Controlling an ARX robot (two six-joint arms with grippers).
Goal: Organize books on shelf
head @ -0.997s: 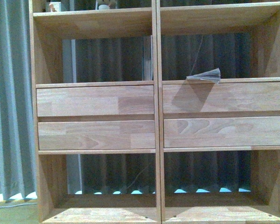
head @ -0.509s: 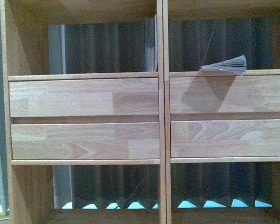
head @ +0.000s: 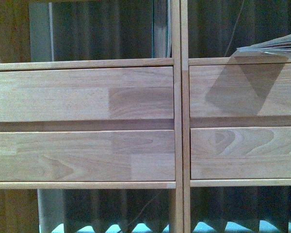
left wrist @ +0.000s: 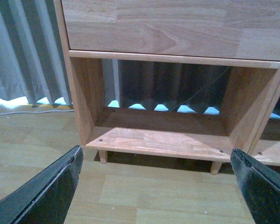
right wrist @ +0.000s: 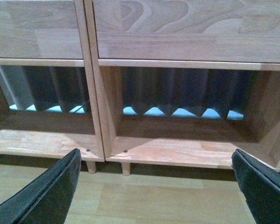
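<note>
The pale wood shelf (head: pixel 82 94) fills the front view, with its four drawer fronts close up. A thin floppy paperback (head: pixel 276 47) lies flat on the right compartment's ledge, pages fanned, at the right edge. A slim book (head: pixel 161 29) stands upright against the centre divider in the left compartment. Neither arm shows in the front view. My left gripper (left wrist: pixel 156 184) is open and empty, low above the floor before the shelf's bottom left compartment (left wrist: pixel 154 137). My right gripper (right wrist: pixel 156 186) is open and empty before the bottom right compartment (right wrist: pixel 186 149). The teal book is partly in view.
Grey curtains (left wrist: pixel 23 56) hang behind and left of the shelf. A white cable (left wrist: pixel 28 112) lies on the wood floor (left wrist: pixel 144 196) at the left. Short peg legs (right wrist: pixel 125 168) hold the shelf off the floor. A thin wire (head: pixel 235 24) hangs in the right compartment.
The front view has moved closer to the shelf and a little lower and left; the drawers look larger and the paperback has shifted to the right edge.
</note>
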